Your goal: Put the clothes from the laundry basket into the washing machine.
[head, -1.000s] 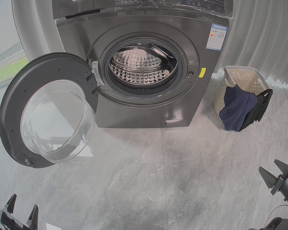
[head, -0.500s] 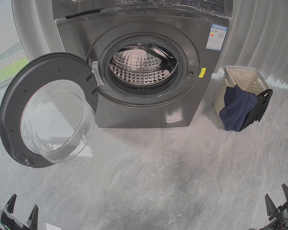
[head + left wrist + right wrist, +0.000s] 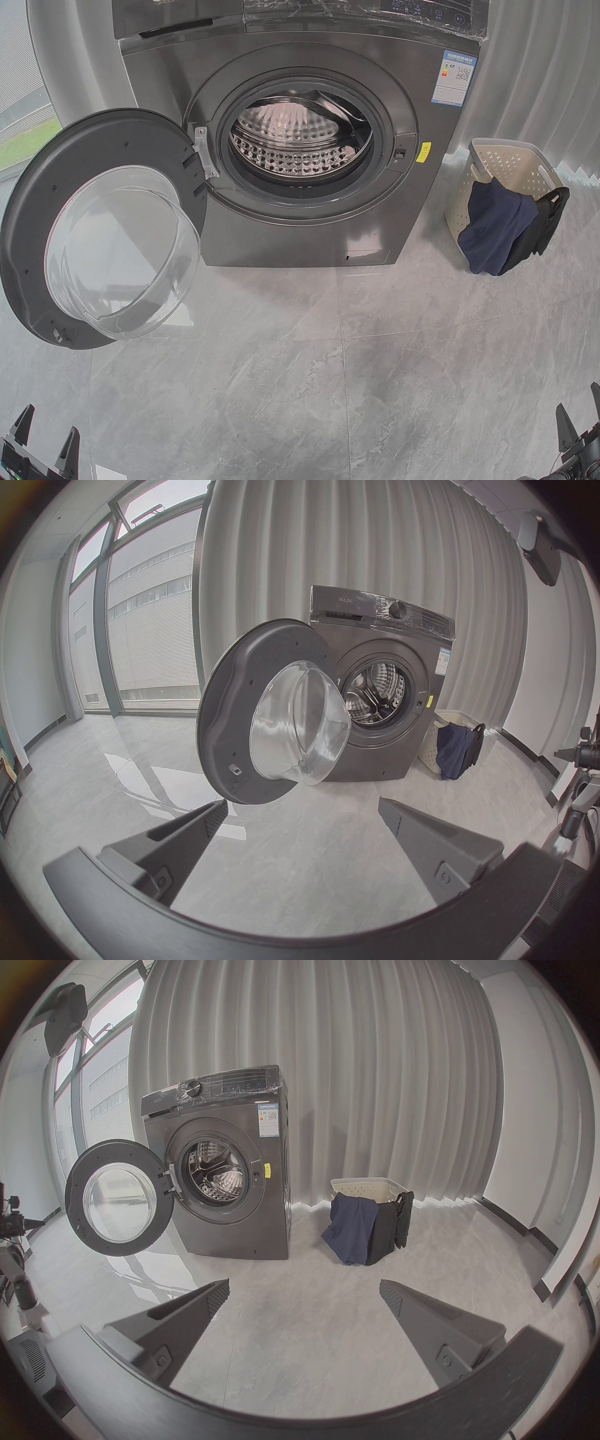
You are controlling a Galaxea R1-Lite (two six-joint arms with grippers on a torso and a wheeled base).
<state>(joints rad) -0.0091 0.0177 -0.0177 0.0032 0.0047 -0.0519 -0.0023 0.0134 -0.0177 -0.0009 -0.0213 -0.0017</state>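
The left gripper (image 3: 45, 437) hangs low at the robot's left side with its two fingers spread apart and nothing between them. The right gripper (image 3: 578, 409) sits low at the robot's right side, also spread wide and empty. Both are over bare grey floor (image 3: 312, 387), well apart from everything the task concerns.

Ahead stands the washing machine (image 3: 325, 237). Its round door (image 3: 37, 206) is swung fully open toward the robot's left, the clear bowl of the window facing out. The drum (image 3: 294, 144) is open to view, and its shiny perforated wall shows no clothing inside as far as can be seen.

The laundry basket (image 3: 512, 156) stands on the floor just beside the machine, on the robot's right and close to the pale curtain (image 3: 537, 69). A navy garment (image 3: 497, 225) is draped over the basket's near rim and hangs down its outer wall almost to the floor. A black garment (image 3: 544, 222) hangs beside it, touching it, over the same rim toward the corner. Whether more clothes lie deeper in the basket cannot be told from here.

By this evidence the task is at its very start. The door is already open, so the machine is ready to load, but no garment has been picked up or put in. What is left is the whole of the moving: get near the basket, take hold of each garment, carry it to the drum and let it go inside. The right gripper is nearer the basket and looks the likelier one to begin.
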